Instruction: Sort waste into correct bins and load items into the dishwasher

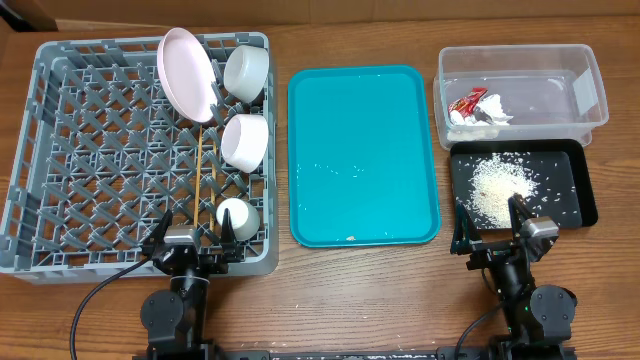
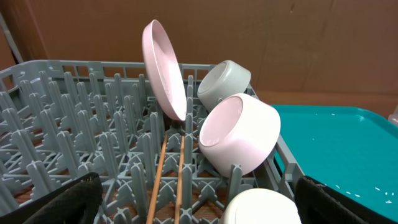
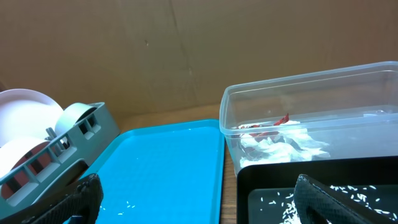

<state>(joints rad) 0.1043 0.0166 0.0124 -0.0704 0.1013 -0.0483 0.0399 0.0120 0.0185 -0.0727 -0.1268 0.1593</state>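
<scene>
Left gripper (image 1: 195, 232), near-left of the teal tray (image 1: 363, 155): jaws spread, nothing held. Right gripper (image 1: 492, 222), near-right of it: likewise released and empty. Left of the tray, the dish rack (image 1: 60, 150) holds cup (image 1: 237, 215), chopsticks (image 1: 205, 175), two bowls (image 1: 244, 140), then the plate (image 1: 187, 72) on edge. To the right, the black tray (image 1: 585, 190) carries rice (image 1: 495, 188). Beyond it, the clear tub (image 1: 595, 95) holds red wrapper (image 1: 468, 102) and napkin (image 1: 490, 118).

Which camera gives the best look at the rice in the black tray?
The overhead view: the whole rice pile lies in the black tray. The right wrist view catches only a few grains; the left wrist view shows none.
</scene>
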